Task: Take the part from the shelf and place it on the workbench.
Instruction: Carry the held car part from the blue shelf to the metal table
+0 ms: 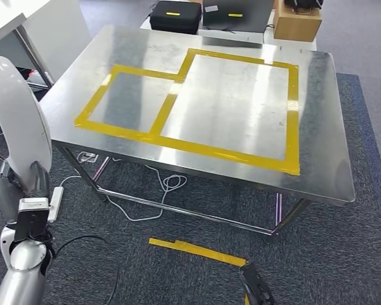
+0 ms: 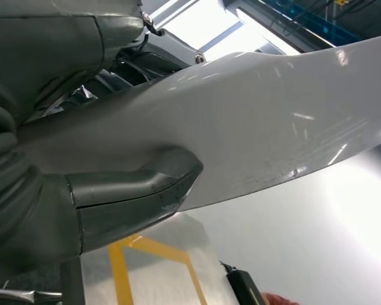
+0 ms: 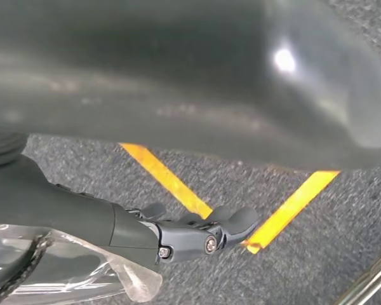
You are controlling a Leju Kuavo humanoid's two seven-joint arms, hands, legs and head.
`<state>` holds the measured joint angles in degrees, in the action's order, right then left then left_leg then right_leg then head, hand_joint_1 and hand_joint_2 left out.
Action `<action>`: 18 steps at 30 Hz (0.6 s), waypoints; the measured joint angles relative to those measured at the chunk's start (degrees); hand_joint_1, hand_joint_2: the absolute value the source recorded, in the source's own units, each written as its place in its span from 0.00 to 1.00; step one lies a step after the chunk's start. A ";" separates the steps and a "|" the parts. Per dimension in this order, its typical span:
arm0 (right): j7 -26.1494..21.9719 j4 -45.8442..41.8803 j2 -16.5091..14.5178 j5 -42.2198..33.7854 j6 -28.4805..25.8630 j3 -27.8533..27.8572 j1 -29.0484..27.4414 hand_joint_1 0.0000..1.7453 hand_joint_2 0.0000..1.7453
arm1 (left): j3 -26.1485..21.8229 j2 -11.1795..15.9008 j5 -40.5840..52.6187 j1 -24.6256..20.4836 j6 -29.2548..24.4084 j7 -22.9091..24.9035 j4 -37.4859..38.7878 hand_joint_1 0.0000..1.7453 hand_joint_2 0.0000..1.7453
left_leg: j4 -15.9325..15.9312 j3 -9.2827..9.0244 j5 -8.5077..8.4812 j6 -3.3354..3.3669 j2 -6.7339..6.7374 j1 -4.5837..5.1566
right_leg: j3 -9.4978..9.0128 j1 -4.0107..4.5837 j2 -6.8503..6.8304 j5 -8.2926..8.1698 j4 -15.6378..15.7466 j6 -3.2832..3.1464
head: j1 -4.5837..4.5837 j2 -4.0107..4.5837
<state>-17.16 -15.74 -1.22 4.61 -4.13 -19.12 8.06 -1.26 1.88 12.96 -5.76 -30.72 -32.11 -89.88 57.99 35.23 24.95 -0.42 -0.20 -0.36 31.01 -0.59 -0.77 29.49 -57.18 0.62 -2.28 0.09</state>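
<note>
Your left hand [image 2: 83, 210] wraps its thumb and fingers around a large, smooth, glossy white curved part [image 2: 275, 133], gripping it; in the head view that part [image 1: 13, 121] sits at about 9 o'clock, beside the steel workbench [image 1: 322, 114] and not on it. Your right hand [image 3: 179, 232] hangs low over the grey carpet [image 3: 322, 254] at about 6 o'clock, fingers stretched out flat, holding nothing. Yellow tape [image 1: 198, 146] frames two rectangles on the bench top.

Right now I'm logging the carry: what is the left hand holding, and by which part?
The left hand grips the white part at one end, thumb pressed on its curved surface.
</note>
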 joint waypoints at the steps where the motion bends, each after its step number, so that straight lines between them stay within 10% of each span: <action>1: 0.01 0.00 0.00 0.00 0.02 0.01 0.00 0.00 0.00 | -0.01 0.01 0.00 0.00 0.00 0.00 0.00 1.00 1.00 | 0.00 0.01 0.05 0.09 -0.01 0.03 | -0.10 -0.02 -0.02 -0.05 0.17 0.09 | 0.02 0.00; 18: -0.01 0.00 0.00 -0.06 0.04 0.10 -0.01 0.00 0.00 | 0.02 0.09 0.00 -0.02 -0.01 0.00 0.00 1.00 1.00 | 0.06 -0.04 0.23 0.64 0.00 0.13 | -0.36 -0.07 0.00 -0.28 0.79 0.89 | -0.03 0.00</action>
<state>-17.17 -15.74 -1.22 4.56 -4.09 -19.02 8.05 -1.25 1.97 12.96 -5.79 -30.73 -32.11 -89.88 58.04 35.19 25.17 0.23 -0.20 -0.23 30.65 -0.66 -0.77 29.21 -56.39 1.51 -2.32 0.09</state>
